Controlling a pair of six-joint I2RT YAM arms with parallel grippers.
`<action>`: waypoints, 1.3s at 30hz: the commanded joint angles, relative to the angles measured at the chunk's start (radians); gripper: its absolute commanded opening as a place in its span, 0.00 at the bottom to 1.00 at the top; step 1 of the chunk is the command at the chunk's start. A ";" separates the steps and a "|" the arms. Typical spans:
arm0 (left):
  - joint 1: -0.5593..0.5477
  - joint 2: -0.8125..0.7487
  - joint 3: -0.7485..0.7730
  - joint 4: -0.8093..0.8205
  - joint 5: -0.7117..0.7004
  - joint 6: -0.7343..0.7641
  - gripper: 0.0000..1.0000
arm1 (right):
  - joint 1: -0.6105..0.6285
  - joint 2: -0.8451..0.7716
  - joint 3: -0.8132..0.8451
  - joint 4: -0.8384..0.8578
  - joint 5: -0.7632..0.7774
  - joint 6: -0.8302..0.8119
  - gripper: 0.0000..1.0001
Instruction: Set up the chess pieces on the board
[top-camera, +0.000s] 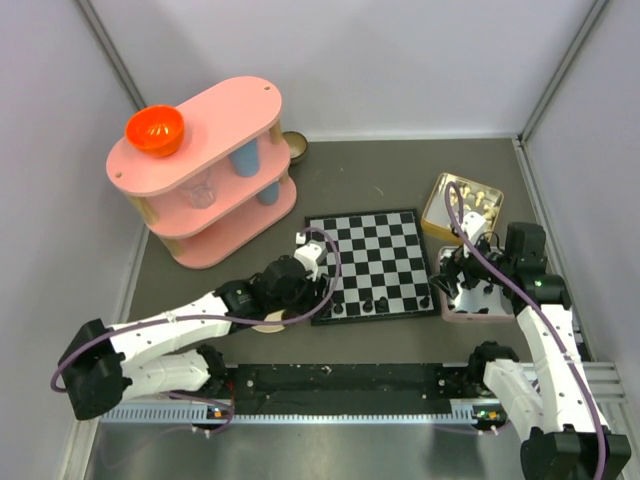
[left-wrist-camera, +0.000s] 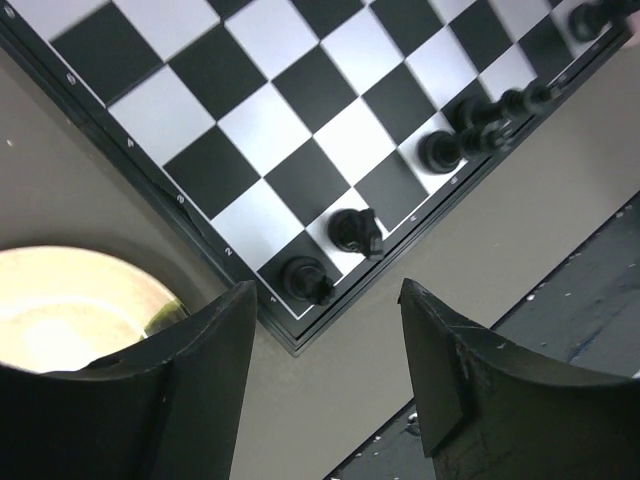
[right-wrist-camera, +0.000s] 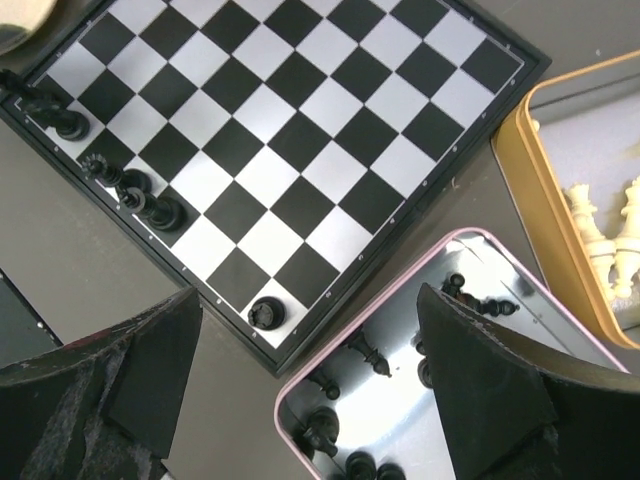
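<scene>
Two arms lean in over the table from its near edge. From above, the left arm (top-camera: 180, 335) stretches low and diagonally from its base toward the near-left corner of the board (top-camera: 375, 262). Its wrist is bent down over that corner and partly covers a round cream plate (top-camera: 265, 322). The right arm (top-camera: 545, 340) rises from its base, folds at the elbow and drops its wrist over a pink-rimmed tin (top-camera: 480, 316) just beside the board's right edge. A gold tin (top-camera: 434, 205) sits beyond it. Several black chess pieces (top-camera: 368, 303) stand along the board's near row.

Seen from the left wrist, the left gripper (left-wrist-camera: 330, 292) has its fingers parted with nothing between them, and it hangs over the board's corner. Two chess pieces occupy the corner square and the one next to it, just ahead of the fingertips. More stand farther along the same row. The plate lies to the left, off the board.

Seen from the right wrist, the right gripper (right-wrist-camera: 308, 298) is spread wide and holds nothing. It hovers where the board's corner meets the pink-rimmed tin. One chess piece stands on that corner square, in line with the gap between the fingers. Others sit in the tin, close to the right finger. Cream chessmen (right-wrist-camera: 600, 235) lie in the gold tin.
</scene>
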 joint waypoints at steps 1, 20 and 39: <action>-0.005 -0.055 0.104 -0.036 -0.037 0.026 0.66 | -0.010 0.032 0.050 -0.069 0.047 -0.014 0.92; 0.161 -0.127 0.192 0.091 -0.051 0.051 0.99 | -0.209 0.421 0.246 -0.329 0.261 -0.099 0.86; 0.210 -0.040 0.212 0.086 0.024 0.108 0.98 | -0.236 0.663 0.299 -0.185 0.249 -0.048 0.45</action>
